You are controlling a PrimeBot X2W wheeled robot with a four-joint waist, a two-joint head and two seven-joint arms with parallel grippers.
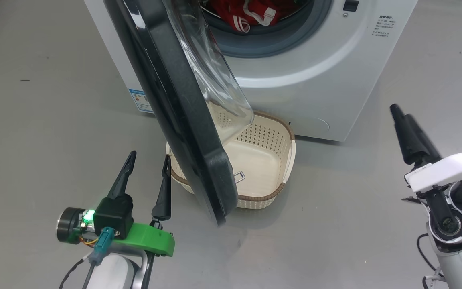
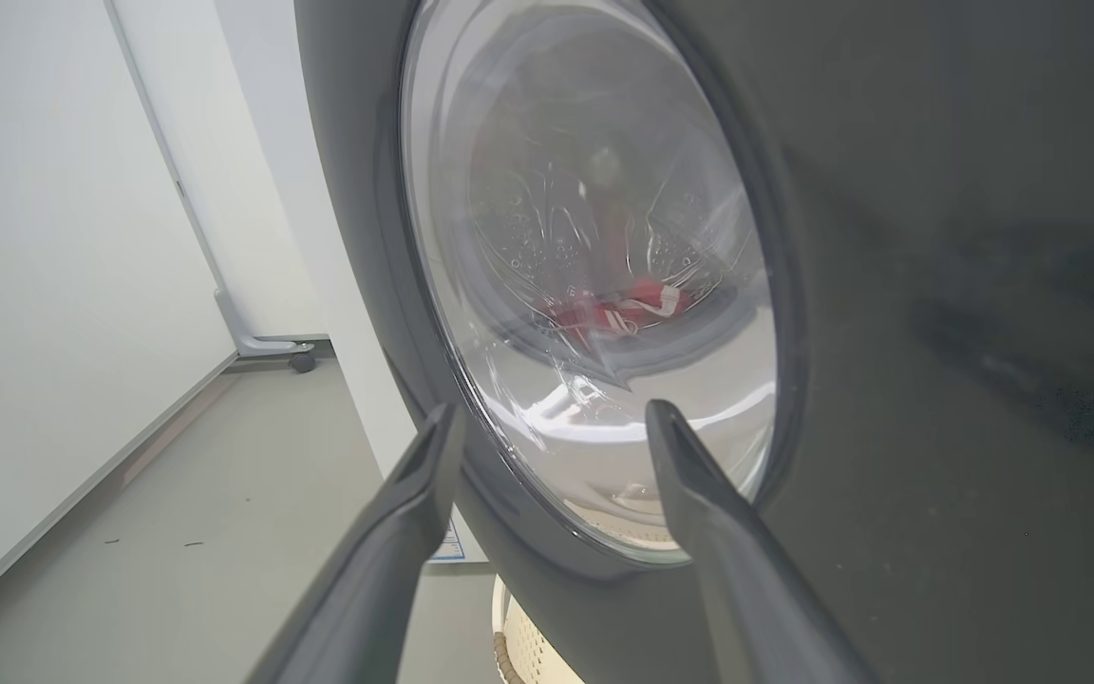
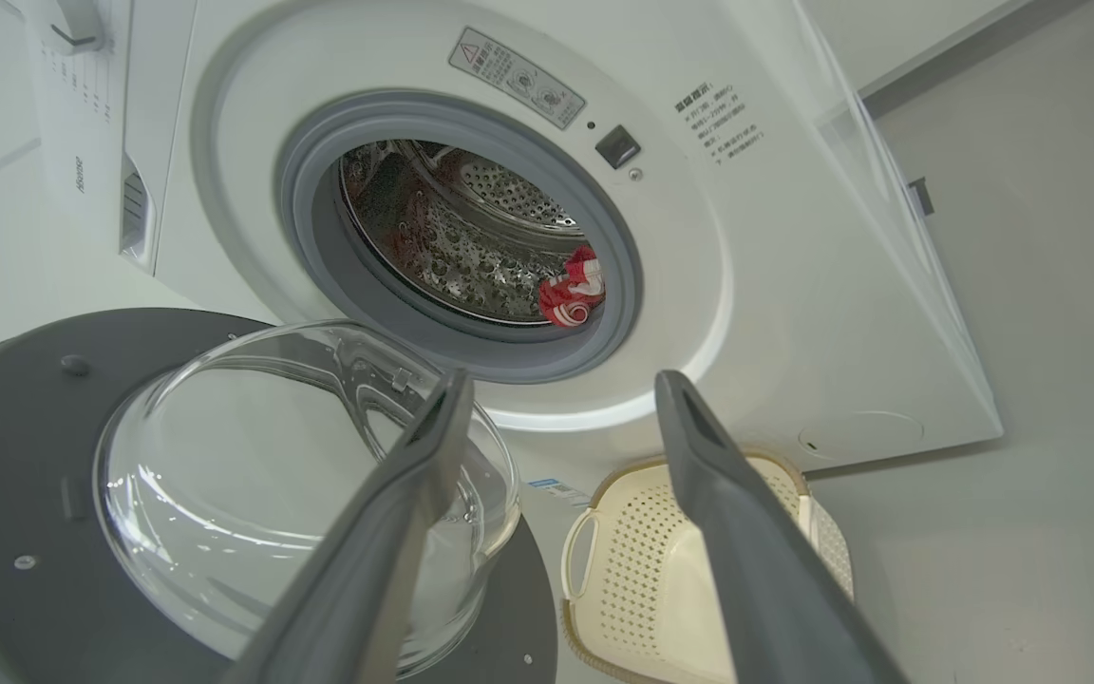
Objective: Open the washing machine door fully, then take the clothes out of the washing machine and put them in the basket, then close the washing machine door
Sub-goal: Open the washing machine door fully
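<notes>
Door status: washing machine door (image 1: 183, 120) stood swung out from the washing machine (image 1: 315, 80), seen roughly edge-on in head view. Its black rim ran down across the left part of the basket (image 1: 261, 197) and its glass bowl (image 1: 211, 72) faced the port. Port was uncovered, grey gasket (image 3: 319, 237) and steel drum (image 3: 471, 237) visible in right wrist view.

Clothes (image 1: 251, 14): red with white trim, inside the drum, bunched at the bottom near the front lip. Left wrist view caught them as a red patch through the door glass.

Basket: sat on the grey floor (image 1: 54, 120) just in front of the machine, below the port. Its cream bottom was visible, and its near left corner was hidden by the door rim.

Left gripper (image 1: 150, 155): fingers spread apart, nothing between them. It was just beside the door's outer face, near the lower rim, fingers pointing at the glass. Contact with the door could not be told.

Right gripper (image 1: 437, 120): fingers apart, holding nothing. It was well off to the right of the basket, clear of door and machine, aimed toward the port and basket.

Blue label (image 1: 140, 100) was on the machine's lower left corner.
</notes>
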